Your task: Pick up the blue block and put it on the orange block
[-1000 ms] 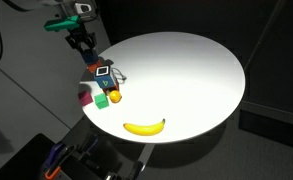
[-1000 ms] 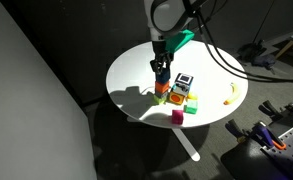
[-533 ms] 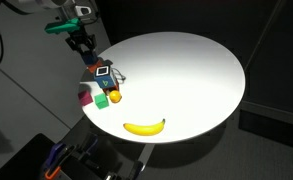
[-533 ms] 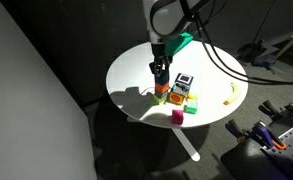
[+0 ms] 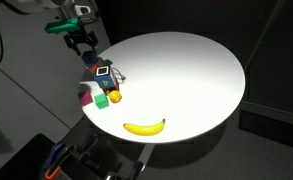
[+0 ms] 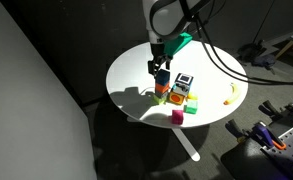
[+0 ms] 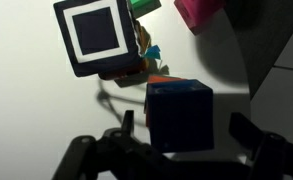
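Hovering in both exterior views, my pincer [image 5: 84,52] is hanging just over the block cluster at the edge of the table [image 5: 186,60]. In the wrist view its jaws are standing open astride the blue block [image 7: 179,115], which is sitting on the orange block [image 7: 158,81]. I am judging a straight lift clear to be safest.

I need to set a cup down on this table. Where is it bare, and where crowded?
Bare: most of the table, from the banana across to the rim opposite the claw. Crowded: the edge beneath the claw, where the blue block and other small blocks huddle.
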